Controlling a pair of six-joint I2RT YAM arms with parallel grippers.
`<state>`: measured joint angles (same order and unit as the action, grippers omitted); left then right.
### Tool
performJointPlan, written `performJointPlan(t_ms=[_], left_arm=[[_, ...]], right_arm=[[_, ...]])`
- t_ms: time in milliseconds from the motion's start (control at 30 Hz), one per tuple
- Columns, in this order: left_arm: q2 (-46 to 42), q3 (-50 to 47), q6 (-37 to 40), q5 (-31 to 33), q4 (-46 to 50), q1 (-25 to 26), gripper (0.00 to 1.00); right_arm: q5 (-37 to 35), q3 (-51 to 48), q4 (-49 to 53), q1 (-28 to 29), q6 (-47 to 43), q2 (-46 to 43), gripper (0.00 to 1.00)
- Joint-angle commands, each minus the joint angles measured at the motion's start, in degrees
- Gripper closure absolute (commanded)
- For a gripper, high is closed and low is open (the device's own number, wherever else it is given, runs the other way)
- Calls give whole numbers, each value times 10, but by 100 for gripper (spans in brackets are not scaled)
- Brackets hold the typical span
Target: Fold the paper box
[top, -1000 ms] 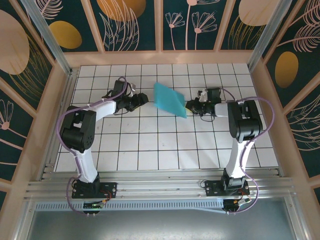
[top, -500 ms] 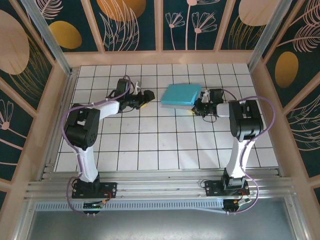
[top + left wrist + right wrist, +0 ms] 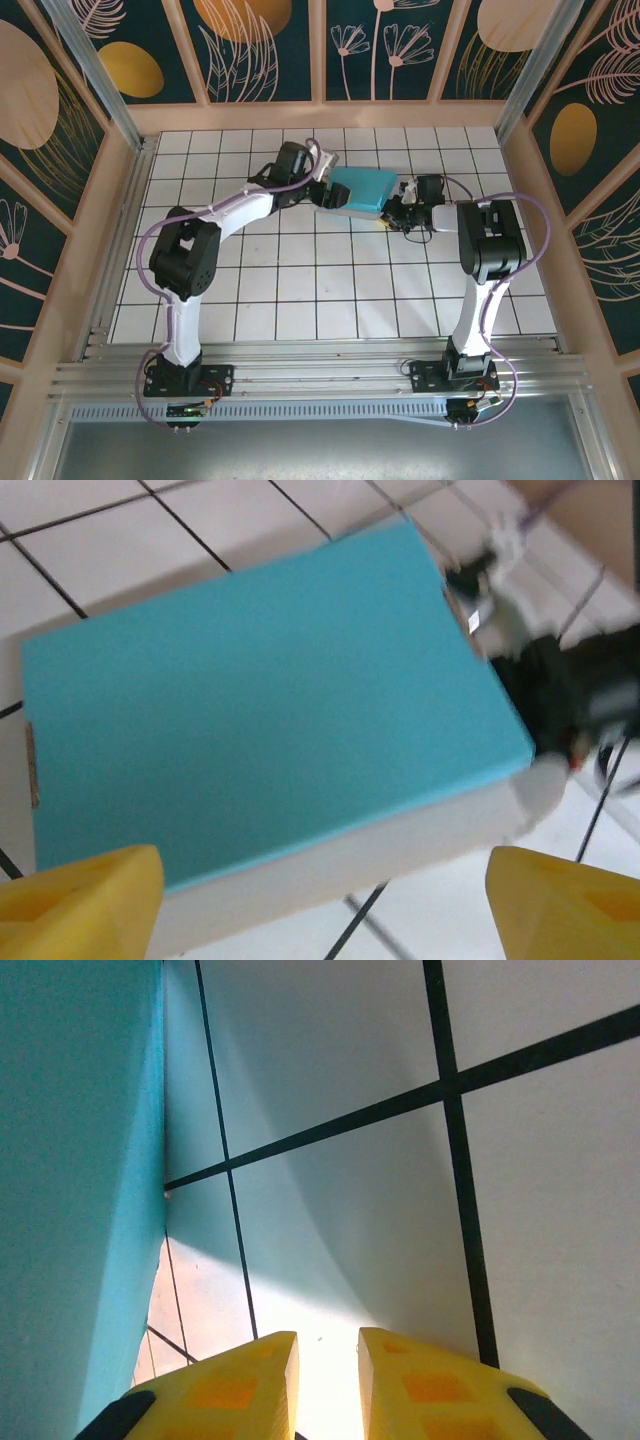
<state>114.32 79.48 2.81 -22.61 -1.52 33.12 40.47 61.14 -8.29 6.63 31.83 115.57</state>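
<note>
Box (image 3: 358, 192): one, folded to a closed rectangle. Cyan top face; whitish side along the near edge in the left wrist view (image 3: 260, 690). It sits on the tiled table (image 3: 300, 290), far centre, between the two grippers.

Left gripper (image 3: 322, 196) at the box's left edge; yellow fingers spread wide, box between and just beyond them (image 3: 320, 905).

Right gripper (image 3: 398, 213) just beside the box's right end. Its fingers are slightly parted with nothing between them (image 3: 328, 1360), the cyan face to their left (image 3: 70, 1190).

Count: one box, two grippers.
</note>
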Motion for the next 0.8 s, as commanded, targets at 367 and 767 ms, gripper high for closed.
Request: performJointPlan(t_ms=[367,767], left_arm=[[49,-87,366,295,-288,105,1],[160,-30,460,397,-404,116,1]], right_arm=[[-64,3,57,-3,-12,20,76],[-60,7,60,-2,-8,19,76]])
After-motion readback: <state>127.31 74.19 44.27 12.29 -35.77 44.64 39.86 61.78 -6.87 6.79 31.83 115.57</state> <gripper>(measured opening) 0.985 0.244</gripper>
